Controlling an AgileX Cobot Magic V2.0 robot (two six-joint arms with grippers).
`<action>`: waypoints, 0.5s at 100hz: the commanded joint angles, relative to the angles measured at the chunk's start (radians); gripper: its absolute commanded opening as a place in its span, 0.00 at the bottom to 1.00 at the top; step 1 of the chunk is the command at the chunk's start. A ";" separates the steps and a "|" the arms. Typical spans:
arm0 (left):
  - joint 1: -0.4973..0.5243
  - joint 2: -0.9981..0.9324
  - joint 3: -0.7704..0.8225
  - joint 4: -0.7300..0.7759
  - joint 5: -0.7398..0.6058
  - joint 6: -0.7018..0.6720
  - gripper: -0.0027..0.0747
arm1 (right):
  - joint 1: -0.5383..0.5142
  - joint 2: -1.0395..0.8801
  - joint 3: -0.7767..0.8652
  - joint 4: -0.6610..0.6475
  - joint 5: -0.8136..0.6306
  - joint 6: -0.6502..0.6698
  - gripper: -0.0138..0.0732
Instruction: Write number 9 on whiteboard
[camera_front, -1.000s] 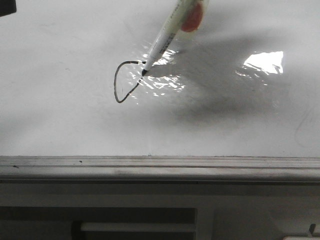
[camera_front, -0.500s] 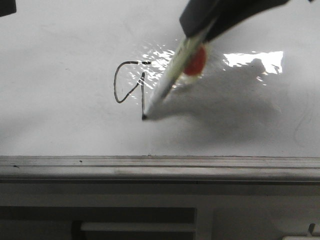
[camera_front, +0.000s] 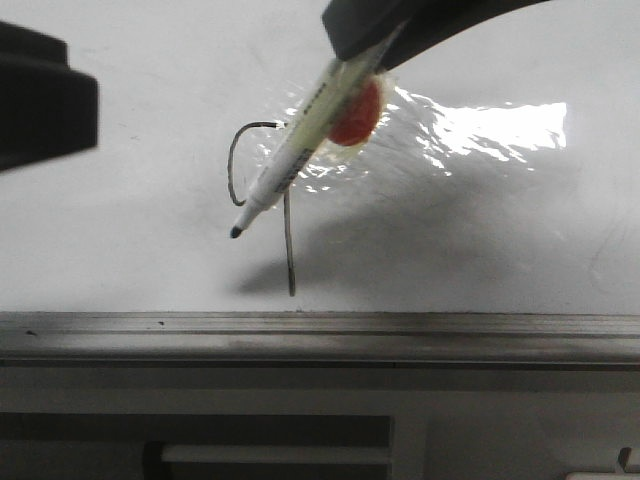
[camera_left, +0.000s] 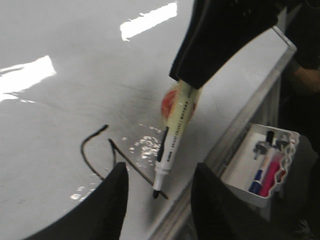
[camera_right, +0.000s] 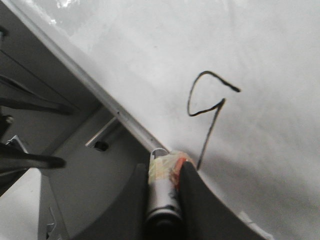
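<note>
The number 9 (camera_front: 287, 230) is drawn in thin black line on the whiteboard (camera_front: 120, 250), with an open loop and a long stem down to near the ledge. It also shows in the left wrist view (camera_left: 95, 155) and the right wrist view (camera_right: 207, 107). My right gripper (camera_right: 165, 172) is shut on the white marker (camera_front: 290, 165), which has an orange tape wrap. The black tip (camera_front: 236, 232) hangs just left of the stem, lifted off the board. My left gripper (camera_left: 159, 197) is open and empty, its jaws either side of the marker tip in its view.
A grey metal ledge (camera_front: 320, 335) runs along the board's lower edge. A white tray with several markers (camera_left: 262, 167) sits beyond the ledge. Bright glare (camera_front: 480, 125) covers the board's upper right. The left arm's dark body (camera_front: 40, 105) shows at the upper left.
The marker drew the stem down to near the ledge, then lifted and swung left off the board. The left arm's dark body moved into the front view's upper left.
</note>
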 joint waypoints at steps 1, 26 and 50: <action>-0.049 0.056 -0.027 -0.004 -0.128 -0.010 0.40 | 0.041 -0.020 -0.032 0.040 -0.057 -0.015 0.11; -0.078 0.198 -0.044 -0.048 -0.239 -0.010 0.40 | 0.116 -0.004 -0.032 0.082 -0.053 -0.015 0.11; -0.078 0.219 -0.044 -0.048 -0.273 -0.010 0.39 | 0.118 -0.004 -0.032 0.084 -0.042 -0.015 0.11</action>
